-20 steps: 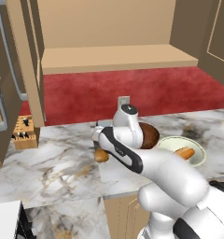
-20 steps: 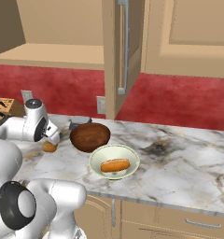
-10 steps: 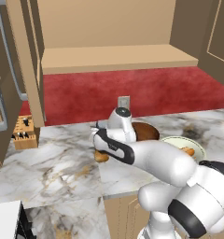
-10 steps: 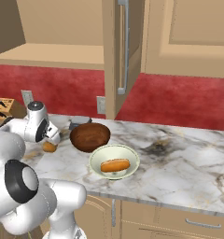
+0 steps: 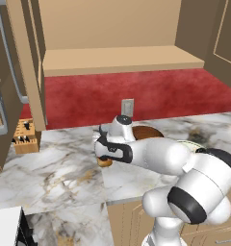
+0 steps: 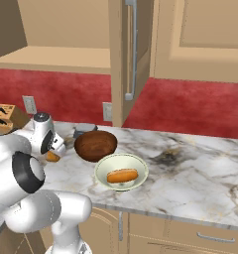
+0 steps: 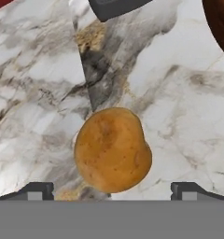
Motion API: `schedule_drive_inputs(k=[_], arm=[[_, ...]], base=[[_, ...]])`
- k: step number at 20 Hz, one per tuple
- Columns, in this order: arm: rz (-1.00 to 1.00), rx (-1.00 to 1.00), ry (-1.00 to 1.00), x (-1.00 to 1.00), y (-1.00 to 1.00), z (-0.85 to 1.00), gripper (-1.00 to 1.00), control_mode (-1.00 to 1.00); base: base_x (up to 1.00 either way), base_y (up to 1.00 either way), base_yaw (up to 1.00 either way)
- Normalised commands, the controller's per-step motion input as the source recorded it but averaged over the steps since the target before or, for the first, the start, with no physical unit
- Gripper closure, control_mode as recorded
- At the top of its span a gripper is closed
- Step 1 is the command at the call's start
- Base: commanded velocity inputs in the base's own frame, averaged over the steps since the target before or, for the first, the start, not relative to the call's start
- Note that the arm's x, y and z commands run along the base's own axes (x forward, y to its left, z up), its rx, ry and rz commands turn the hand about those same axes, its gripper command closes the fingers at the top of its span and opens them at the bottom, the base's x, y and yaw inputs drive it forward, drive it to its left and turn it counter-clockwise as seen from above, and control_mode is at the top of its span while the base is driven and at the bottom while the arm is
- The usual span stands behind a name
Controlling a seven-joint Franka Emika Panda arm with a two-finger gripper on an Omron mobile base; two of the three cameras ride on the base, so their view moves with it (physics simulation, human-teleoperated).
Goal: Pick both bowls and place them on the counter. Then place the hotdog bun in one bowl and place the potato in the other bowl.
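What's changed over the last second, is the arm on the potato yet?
The gripper has come down lower over the potato, which is still below its open fingers; nothing is gripped yet. The potato lies where it was on the counter. The hotdog bun stays in the white bowl, and the brown bowl stays empty beside it.

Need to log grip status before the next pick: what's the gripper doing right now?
Gripper: open, holding nothing, fingertips still above the potato on the counter.
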Motion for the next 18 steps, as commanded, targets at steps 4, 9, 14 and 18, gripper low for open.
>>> schedule_drive_inputs(k=[4, 9, 14, 18], arm=[[0.0, 0.0, 0.02, 0.15, 0.06, -0.28, -1.0, -1.0], [0.0, 0.0, 0.0, 0.2, 0.07, -0.22, -1.0, -1.0], [0.0, 0.0, 0.0, 0.12, 0.04, -0.25, -1.0, -1.0], [0.0, 0.0, 0.0, 0.15, 0.08, -0.25, -1.0, -1.0]], base=[[0.0, 0.0, 0.0], [0.0, 0.0, 0.0], [0.0, 0.0, 0.0], [0.0, 0.0, 0.0]])
